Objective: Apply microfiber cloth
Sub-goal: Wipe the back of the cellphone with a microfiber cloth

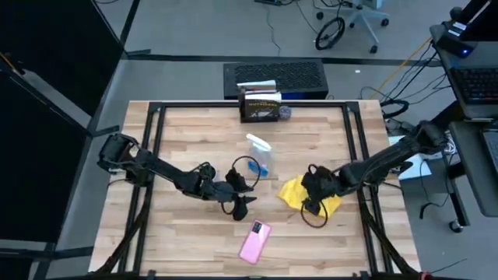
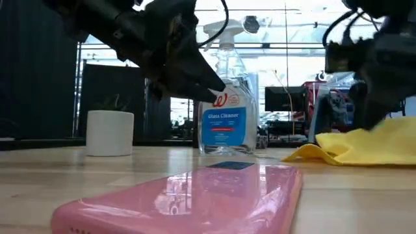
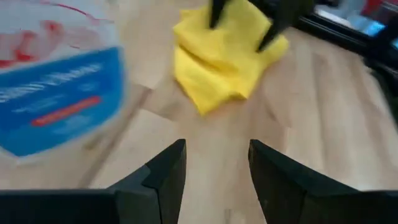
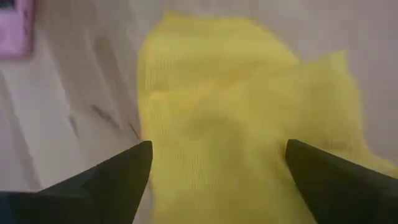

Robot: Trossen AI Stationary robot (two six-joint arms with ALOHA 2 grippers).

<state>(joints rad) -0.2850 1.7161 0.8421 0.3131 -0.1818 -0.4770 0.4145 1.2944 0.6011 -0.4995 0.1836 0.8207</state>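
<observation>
The yellow microfiber cloth (image 1: 299,193) lies crumpled on the wooden table, right of centre. My right gripper (image 1: 313,204) is open over it, pointing down, its fingers astride the cloth's middle (image 4: 217,124). My left gripper (image 1: 243,204) hovers open with nothing between its fingers (image 3: 214,158), left of the cloth (image 3: 224,56) and near the spray bottle (image 3: 56,93). A pink phone (image 1: 255,241) lies flat near the table's front edge. My right gripper comes at the cloth (image 2: 370,146) from above with its fingers spread wide. I cannot tell whether the fingertips touch the fabric.
A clear spray bottle of blue glass cleaner (image 1: 261,155) stands at the table's centre, just beyond my left gripper. A dark box (image 1: 261,105) sits at the far edge. A white plant pot shows in the low view. Bare wood lies at the near left.
</observation>
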